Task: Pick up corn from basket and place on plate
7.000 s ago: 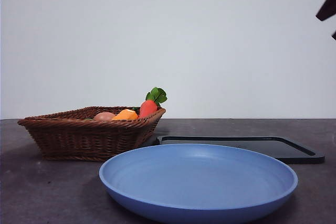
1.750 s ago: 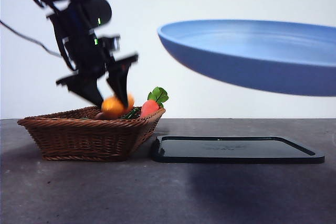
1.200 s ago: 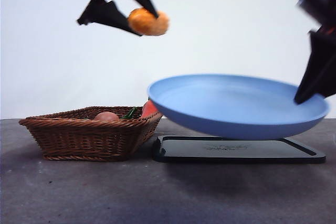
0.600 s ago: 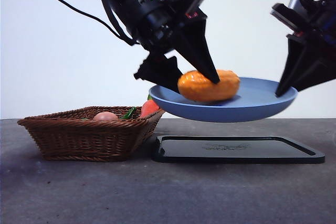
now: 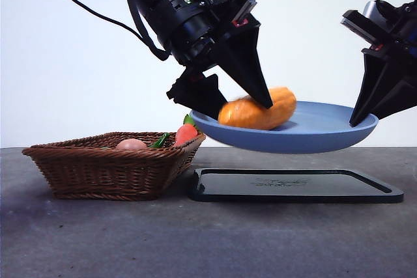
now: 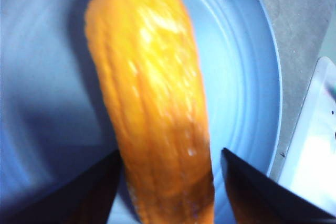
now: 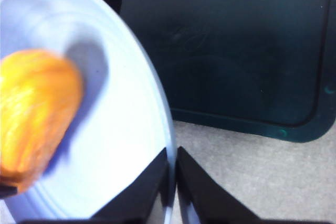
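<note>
Straddling the corn, left gripper jaws stand spread, a gap each side in the left wrist view; the front view hides those gaps. Right gripper is pinched on the plate rim, plate held in the air above the black tray. One corn lies on the plate. One basket beside the tray holds one carrot and one pinkish item.
</note>
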Tool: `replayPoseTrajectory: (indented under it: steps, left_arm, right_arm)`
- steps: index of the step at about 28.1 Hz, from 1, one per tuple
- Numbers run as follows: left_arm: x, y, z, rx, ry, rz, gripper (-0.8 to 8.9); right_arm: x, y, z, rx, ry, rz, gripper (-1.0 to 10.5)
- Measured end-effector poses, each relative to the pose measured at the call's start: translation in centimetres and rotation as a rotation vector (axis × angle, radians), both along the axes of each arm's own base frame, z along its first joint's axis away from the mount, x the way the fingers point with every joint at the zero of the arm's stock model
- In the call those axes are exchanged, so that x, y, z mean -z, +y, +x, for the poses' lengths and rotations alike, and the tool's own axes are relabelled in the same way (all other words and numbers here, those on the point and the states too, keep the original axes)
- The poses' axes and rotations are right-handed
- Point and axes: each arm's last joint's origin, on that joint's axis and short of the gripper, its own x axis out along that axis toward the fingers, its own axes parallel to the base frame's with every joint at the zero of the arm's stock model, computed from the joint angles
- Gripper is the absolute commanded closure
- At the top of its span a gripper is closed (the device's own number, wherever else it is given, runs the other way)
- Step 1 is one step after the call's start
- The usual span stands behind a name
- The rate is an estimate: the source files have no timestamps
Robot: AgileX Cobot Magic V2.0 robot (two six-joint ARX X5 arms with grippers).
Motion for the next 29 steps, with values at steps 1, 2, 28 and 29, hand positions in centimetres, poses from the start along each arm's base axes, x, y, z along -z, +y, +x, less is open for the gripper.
replayPoseTrajectory:
  steps: [1,2,28,29]
  left_arm:
    - [0.0,0.0,0.0,0.002,-0.002,0.000,4.62]
    - [0.0,0.0,0.0,0.003,-0.003,0.000,4.62]
    - [-10.2,1.5,-1.1,-0.020,-0.084,-0.097,4.64]
    - [-10.5,1.5,-1.2,-0.020,-0.081,-0.094,4.64]
  right_arm:
    - [0.0,0.0,0.0,0.000,0.000,0.000,9.5]
    - [0.0,0.0,0.0,0.000,0.000,0.000,9.5]
    - [1.9,-2.5,5.3,0.111,0.067,-0.028,9.5]
    - [1.9,-2.6,6.4,0.113,0.067,-0.028,9.5]
